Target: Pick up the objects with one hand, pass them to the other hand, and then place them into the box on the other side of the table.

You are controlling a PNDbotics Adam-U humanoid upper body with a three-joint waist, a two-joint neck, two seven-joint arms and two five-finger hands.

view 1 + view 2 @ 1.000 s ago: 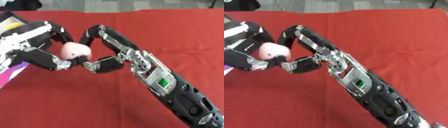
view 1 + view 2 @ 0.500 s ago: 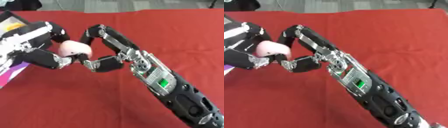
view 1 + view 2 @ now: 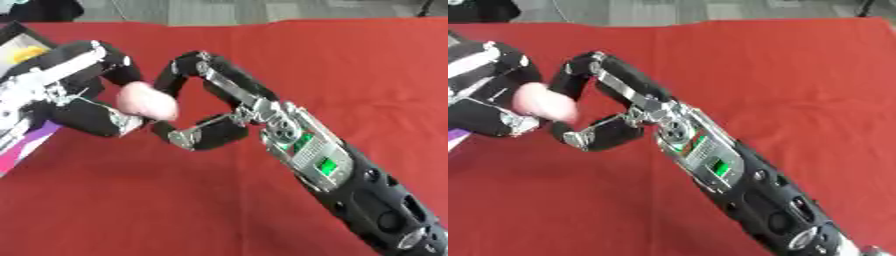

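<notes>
The left hand (image 3: 74, 95) comes in from the left edge with its fingers and thumb curled round a pink ball (image 3: 147, 101), which sits in its grasp above the red cloth (image 3: 350, 65). The ball is pale pink and rounded; its far side is hidden by the black fingers.

The right hand (image 3: 223, 107) meets it from the right, its arm running down to the lower right corner. Its fingers arch over the top of the ball and its thumb reaches in just below, so the fingertips stand right at the ball; whether they touch it cannot be told. They are bent but not closed on it.

Behind the left hand, at the picture's edge, part of a box (image 3: 19, 50) shows, with something yellow (image 3: 28, 53) inside. Below the left hand a purple and white sheet (image 3: 22, 145) lies at the cloth's edge.
</notes>
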